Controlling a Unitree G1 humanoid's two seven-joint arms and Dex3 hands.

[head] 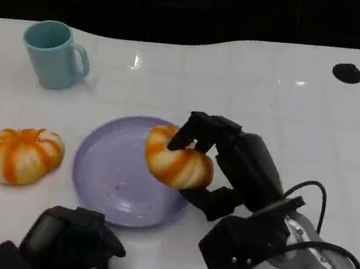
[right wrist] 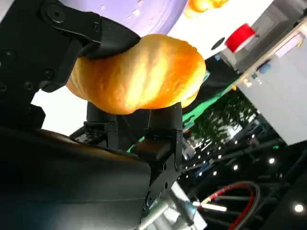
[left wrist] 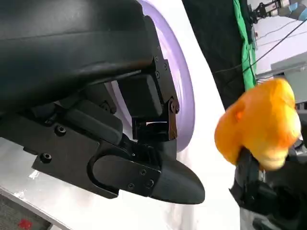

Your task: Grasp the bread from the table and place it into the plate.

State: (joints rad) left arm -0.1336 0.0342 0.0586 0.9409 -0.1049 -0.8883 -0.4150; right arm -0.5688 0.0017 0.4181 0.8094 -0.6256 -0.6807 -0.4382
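One bread roll (head: 178, 159) sits pinched between the right hand's (head: 219, 166) fingers (head: 197, 131) and thumb, over the purple plate's (head: 105, 171) right edge. Left hand (head: 63, 242) curled, holding nothing.

Left hand (left wrist: 120, 143), its black shell and fingers across the near field, empty, lying in front of the lavender plate (left wrist: 184, 96) on the white table (left wrist: 211, 158); at three o'clock, the orange-and-cream bread (left wrist: 259, 122), gripped from beneath by the black fingers (left wrist: 249, 167) of the right hand.
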